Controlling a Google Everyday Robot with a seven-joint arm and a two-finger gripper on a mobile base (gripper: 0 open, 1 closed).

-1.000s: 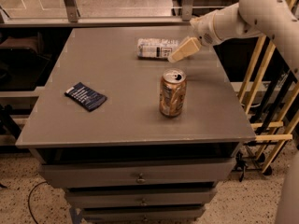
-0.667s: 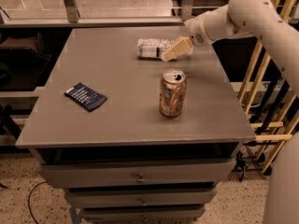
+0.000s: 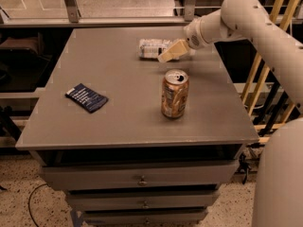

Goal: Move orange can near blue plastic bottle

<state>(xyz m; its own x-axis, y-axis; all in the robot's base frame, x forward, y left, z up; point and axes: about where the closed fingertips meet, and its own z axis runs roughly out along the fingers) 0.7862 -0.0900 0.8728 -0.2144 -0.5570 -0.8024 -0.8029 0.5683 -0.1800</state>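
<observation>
The orange can (image 3: pixel 174 94) stands upright on the grey table (image 3: pixel 118 79), right of centre, with its silver pull-tab top up. The blue plastic bottle (image 3: pixel 152 48) lies on its side at the far middle of the table, showing a whitish label with dark print. My gripper (image 3: pixel 170 52) hangs over the bottle's right end, above and behind the can, with nothing seen in it. Its tan fingers (image 3: pixel 172 50) point down-left. The gripper partly covers the bottle's right end.
A flat dark-blue packet (image 3: pixel 86 97) lies on the table's left side. The table has drawers (image 3: pixel 142 178) below its front edge. Wooden rails (image 3: pixel 265 89) stand to the right. My white arm (image 3: pixel 265 37) crosses the right side of the view.
The arm and gripper have moved left, from the right of the bottle to over its right end. The can, bottle and packet have not moved.
</observation>
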